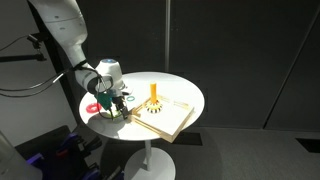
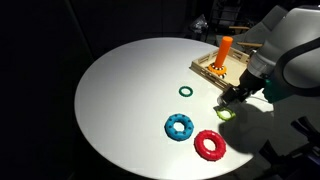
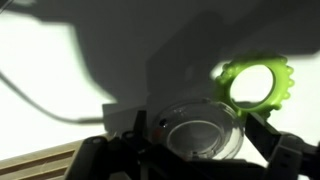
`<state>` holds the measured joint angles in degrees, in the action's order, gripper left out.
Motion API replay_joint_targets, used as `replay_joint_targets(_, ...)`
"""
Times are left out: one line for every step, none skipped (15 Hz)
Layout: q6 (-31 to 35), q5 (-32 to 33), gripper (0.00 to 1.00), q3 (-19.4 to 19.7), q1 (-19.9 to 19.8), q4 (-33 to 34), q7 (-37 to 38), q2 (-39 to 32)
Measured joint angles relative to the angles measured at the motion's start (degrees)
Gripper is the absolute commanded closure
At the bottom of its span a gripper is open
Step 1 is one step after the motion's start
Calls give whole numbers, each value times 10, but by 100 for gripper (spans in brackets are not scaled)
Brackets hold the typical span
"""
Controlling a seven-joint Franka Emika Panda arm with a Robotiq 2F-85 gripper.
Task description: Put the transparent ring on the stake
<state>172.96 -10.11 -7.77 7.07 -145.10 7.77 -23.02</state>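
The transparent ring (image 3: 200,132) lies flat right between my gripper's (image 3: 198,150) two dark fingers in the wrist view. The right finger is at its edge and a small gap shows on the left. The gripper (image 2: 232,100) is low over the round white table (image 2: 120,90), near its edge, and open around the ring. It also shows in an exterior view (image 1: 117,106). The stake (image 2: 226,50) is an upright orange peg on a pale wooden board (image 2: 210,68), a short way beyond the gripper. It also shows in an exterior view (image 1: 154,93).
A lime-green toothed ring (image 3: 255,85) lies just beside the gripper, also in an exterior view (image 2: 227,113). A red ring (image 2: 209,145), a blue ring (image 2: 180,127) and a small dark-green ring (image 2: 185,91) lie on the table. The table edge is close to the gripper.
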Motion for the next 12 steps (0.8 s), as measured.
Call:
replay_joint_targets(2, 0, 0, 0, 0, 2, 0, -2)
replay_joint_targets(4, 0, 25, 0, 0, 5, 0, -5)
replay_joint_targets(6, 0, 26, 0, 0, 7, 0, -8)
replay_joint_targets(8, 0, 32, 1, 1, 9, 0, -10)
replay_joint_targets(9, 0, 32, 2, 1, 11, 1, -11)
replay_joint_targets(9, 0, 32, 2, 1, 12, 1, -12)
replay_joint_targets(9, 0, 32, 2, 1, 12, 1, -12)
replay_joint_targets(9, 0, 32, 2, 1, 12, 1, -12)
replay_joint_targets(9, 0, 32, 1, 1, 12, 1, -12)
replay_joint_targets(7, 0, 32, -1, -1, 13, 1, -11)
replay_joint_targets(4, 0, 32, -5, -4, 13, 1, -8)
replay_joint_targets(-4, 0, 32, -15, -12, 13, 0, -3)
